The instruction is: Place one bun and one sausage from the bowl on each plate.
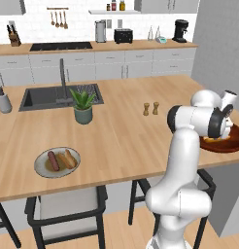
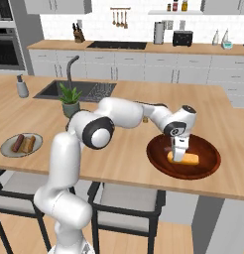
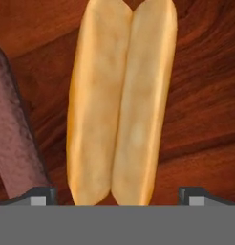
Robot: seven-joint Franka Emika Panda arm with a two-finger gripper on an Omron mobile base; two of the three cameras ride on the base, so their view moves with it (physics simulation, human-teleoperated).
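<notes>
While the arm reached out over the wooden surface (image 2: 119, 158), the jaws (image 2: 179, 155) hung low inside the bowl (image 2: 206, 161), spread wide and pinching nothing. The bun (image 3: 120, 103) beneath them was golden-tan and elongated, split down its length into two halves by a fine seam, with paler patches on its crust. In the hand view it ran lengthwise up the frame, its near end between the two dark fingertips (image 3: 40, 195) and apart from both. A reddish-brown sausage (image 3: 16, 143) lay just beside the bun, close by one fingertip. The bowl's dark red wood grain showed around both. From the right base view the bun lay on the bowl's floor directly under the hand, the fingers coming down on either side of it. Far off across the surface, the grey plate (image 1: 41, 168) near the front edge already carried one sausage and one bun side by side. A potted plant (image 1: 83, 104) stood by the sink (image 1: 43, 97).
</notes>
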